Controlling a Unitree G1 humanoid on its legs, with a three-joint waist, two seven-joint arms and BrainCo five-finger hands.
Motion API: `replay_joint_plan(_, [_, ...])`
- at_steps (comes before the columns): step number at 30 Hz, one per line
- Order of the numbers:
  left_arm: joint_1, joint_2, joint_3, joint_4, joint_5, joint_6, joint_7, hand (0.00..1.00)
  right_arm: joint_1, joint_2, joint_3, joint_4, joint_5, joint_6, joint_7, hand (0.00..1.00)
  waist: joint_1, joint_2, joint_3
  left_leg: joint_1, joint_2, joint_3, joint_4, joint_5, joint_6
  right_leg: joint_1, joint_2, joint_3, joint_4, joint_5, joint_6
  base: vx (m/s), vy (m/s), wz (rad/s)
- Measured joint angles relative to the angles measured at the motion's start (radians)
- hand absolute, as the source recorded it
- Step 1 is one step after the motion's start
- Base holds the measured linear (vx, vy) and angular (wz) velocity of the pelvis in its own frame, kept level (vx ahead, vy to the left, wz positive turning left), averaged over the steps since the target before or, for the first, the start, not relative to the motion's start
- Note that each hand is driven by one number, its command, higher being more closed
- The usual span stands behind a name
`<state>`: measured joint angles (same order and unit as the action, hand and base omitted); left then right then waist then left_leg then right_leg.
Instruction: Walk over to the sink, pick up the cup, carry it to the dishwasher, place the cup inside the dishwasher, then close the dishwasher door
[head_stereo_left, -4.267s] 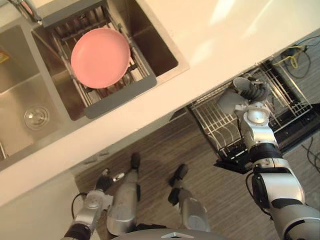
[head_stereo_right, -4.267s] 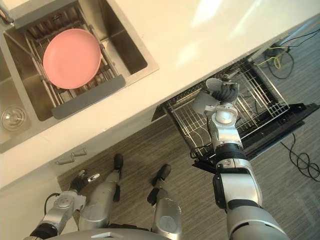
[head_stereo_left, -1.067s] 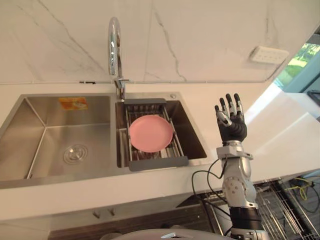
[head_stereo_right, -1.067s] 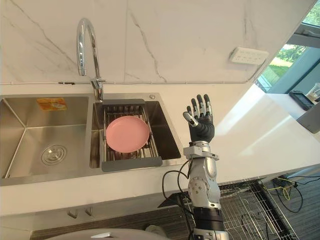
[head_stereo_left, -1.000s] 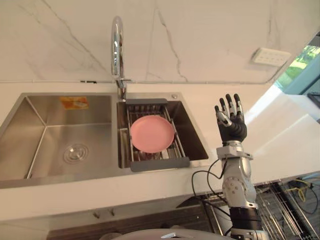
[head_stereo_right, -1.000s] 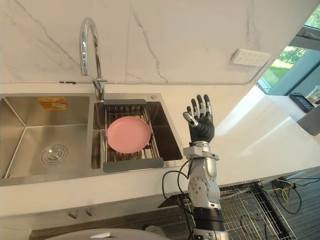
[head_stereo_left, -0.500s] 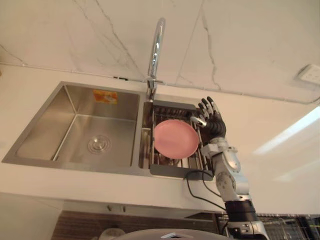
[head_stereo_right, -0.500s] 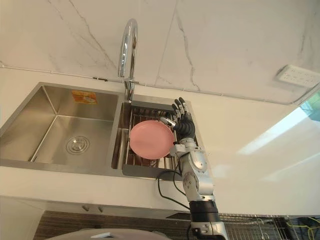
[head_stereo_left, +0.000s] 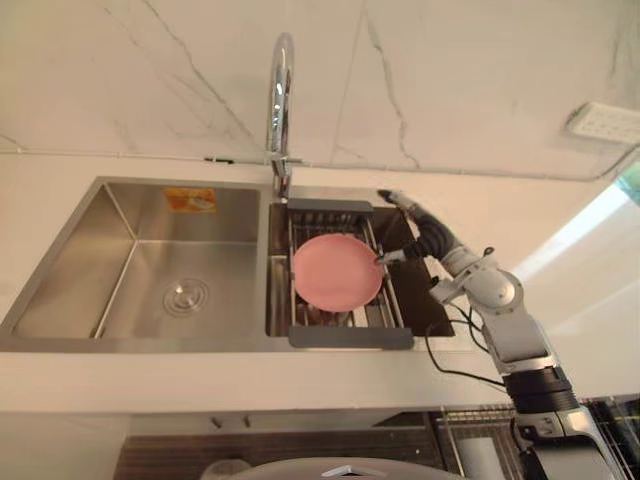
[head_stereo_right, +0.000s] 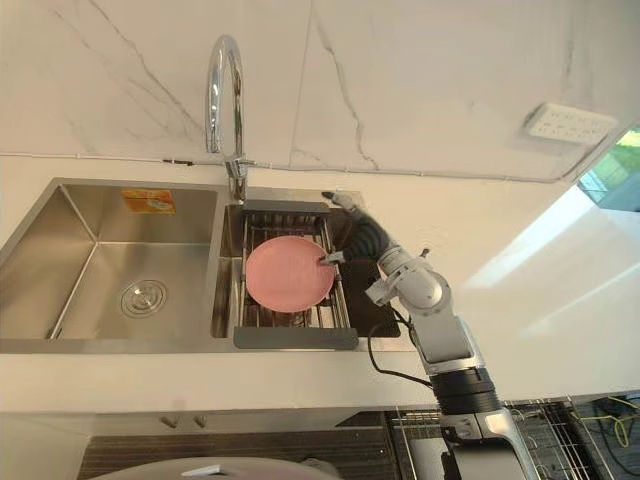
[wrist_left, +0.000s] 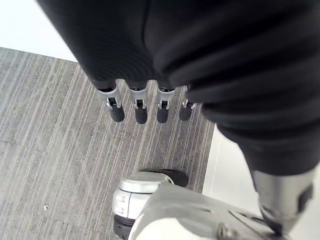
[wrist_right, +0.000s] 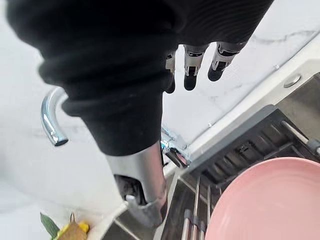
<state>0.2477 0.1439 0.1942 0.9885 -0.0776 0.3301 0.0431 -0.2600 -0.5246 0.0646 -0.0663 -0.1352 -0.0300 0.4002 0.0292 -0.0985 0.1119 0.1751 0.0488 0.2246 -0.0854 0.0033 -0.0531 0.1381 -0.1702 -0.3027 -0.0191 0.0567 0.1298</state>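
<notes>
Left hand (wrist_left: 150, 45) hangs above striped grey floor (wrist_left: 45, 150), fingers (wrist_left: 140, 111) straight and relaxed. Sink (head_stereo_left: 120, 230) has two steel basins with faucet (head_stereo_left: 281, 100) between them. Pink plate (head_stereo_left: 337, 271) lies in grey drying rack (head_stereo_left: 350, 339) across the right basin. Right hand (head_stereo_left: 425, 232) is over that basin, just right of the plate, fingers straight and spread, thumb tip at the plate's edge, contact unclear. Wire dishwasher rack (head_stereo_right: 570, 430) sits under white counter (head_stereo_left: 560, 290). Cup: cannot tell where it is.
</notes>
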Motion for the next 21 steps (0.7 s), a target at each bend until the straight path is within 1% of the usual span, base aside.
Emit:
replay_joint_plan(2, [-0.002,0.004,-0.005,0.0,-0.001,0.0,-0.004,0.0,0.002,0.0,0.016,0.0,-0.059,-0.036,0.051,0.0,-0.001,-0.003,-0.002,0.0,0.0,0.004,0.0,0.0,0.0,-0.001,0.001,0.004,-0.004,0.002,-0.002,-0.02,-0.002,-0.05])
replay_joint_plan(3, [-0.003,0.005,-0.011,0.0,-0.002,0.0,-0.004,0.0,0.002,0.0,0.019,0.0,-0.077,-0.046,0.058,0.0,-0.001,-0.003,-0.002,0.001,0.0,0.005,0.0,0.0,0.0,-0.001,0.001,0.005,-0.004,0.002,-0.003,-0.02,-0.005,-0.06])
replay_joint_plan(5, [-0.004,0.011,-0.035,0.0,-0.004,0.0,-0.004,0.0,0.003,-0.008,0.052,0.0,-0.146,-0.086,0.062,0.0,-0.001,-0.003,-0.002,0.003,0.0,0.008,0.0,0.002,0.002,-0.001,0.003,0.008,-0.006,0.003,-0.004,-0.01,-0.007,-0.05])
replay_joint_plan(6, [-0.006,0.014,-0.043,0.0,-0.005,0.0,-0.004,0.0,0.006,-0.008,0.059,0.0,-0.166,-0.099,0.059,0.0,0.0,-0.003,-0.002,0.003,0.0,0.008,0.0,0.002,0.003,-0.001,0.003,0.009,-0.006,0.003,-0.004,0.0,0.0,0.0])
replay_joint_plan(7, [-0.008,0.016,-0.052,0.0,-0.005,0.0,-0.004,0.0,0.012,-0.008,0.079,0.002,-0.219,-0.117,0.042,0.0,0.002,-0.003,-0.002,0.003,0.0,0.009,0.0,0.003,0.004,-0.001,0.003,0.009,-0.007,0.003,-0.004,0.0,0.0,0.0])
replay_joint_plan(9, [-0.01,0.017,-0.074,0.0,-0.009,0.001,-0.003,0.0,0.014,0.0,0.122,0.011,-0.323,-0.121,-0.017,0.0,0.004,-0.001,-0.001,0.003,-0.002,0.009,0.0,0.004,0.006,-0.001,0.003,0.009,-0.007,0.003,-0.003,0.0,0.0,0.0])
replay_joint_plan(12, [-0.015,0.021,-0.098,0.0,-0.027,0.003,-0.002,0.0,0.015,0.034,0.141,0.057,-0.457,-0.134,-0.112,0.0,0.012,0.001,0.0,0.003,-0.006,0.006,0.0,0.006,0.008,-0.001,0.003,0.008,-0.007,0.004,-0.003,-0.01,-0.002,0.01])
replay_joint_plan(14, [-0.017,0.028,-0.113,0.0,-0.07,0.013,0.001,0.0,0.016,0.057,0.143,0.094,-0.51,-0.131,-0.149,0.0,0.018,0.002,0.0,0.001,-0.007,0.0,0.0,0.007,0.01,0.001,0.002,0.002,-0.007,0.004,-0.003,-0.02,-0.005,0.09])
replay_joint_plan(15, [-0.019,0.032,-0.118,0.0,-0.087,0.02,0.003,0.0,0.016,0.069,0.146,0.112,-0.531,-0.119,-0.163,0.0,0.021,0.002,0.0,-0.001,-0.009,-0.006,0.0,0.01,0.012,0.002,0.001,-0.005,-0.007,0.004,-0.003,-0.02,-0.005,0.14])
replay_joint_plan(16, [-0.019,0.032,-0.118,0.0,-0.087,0.023,0.003,0.0,0.016,0.073,0.148,0.123,-0.532,-0.113,-0.166,0.0,0.022,0.003,0.001,-0.002,-0.01,-0.01,0.0,0.011,0.012,0.003,0.001,-0.009,-0.007,0.003,-0.002,-0.02,-0.004,0.16])
replay_joint_plan(17, [-0.02,0.032,-0.118,0.0,-0.085,0.023,0.002,0.0,0.017,0.086,0.15,0.137,-0.544,-0.096,-0.171,0.0,0.025,0.005,0.002,-0.003,-0.014,-0.016,0.0,0.013,0.013,0.006,0.0,-0.013,-0.007,0.003,-0.002,-0.03,0.0,0.16])
replay_joint_plan(19, [-0.02,0.032,-0.118,0.0,-0.083,0.023,0.001,0.0,0.017,0.097,0.155,0.157,-0.572,-0.09,-0.188,0.0,0.027,0.01,0.006,-0.003,-0.016,-0.028,-0.001,0.016,0.015,0.011,-0.002,-0.022,-0.007,0.003,-0.002,-0.03,-0.002,0.18])
replay_joint_plan(20, [-0.02,0.031,-0.118,0.0,-0.082,0.024,-0.001,0.0,0.018,0.103,0.161,0.164,-0.586,-0.075,-0.192,0.0,0.026,0.013,0.008,-0.004,-0.017,-0.037,-0.001,0.018,0.016,0.018,-0.004,-0.034,-0.007,0.001,0.0,-0.04,-0.006,0.18])
replay_joint_plan(21, [-0.02,0.031,-0.118,0.0,-0.082,0.026,-0.002,0.0,0.021,0.109,0.161,0.165,-0.594,-0.069,-0.192,0.0,0.026,0.013,0.008,-0.005,-0.018,-0.039,-0.001,0.018,0.016,0.018,-0.004,-0.037,-0.007,0.001,-0.001,-0.05,-0.004,0.14])
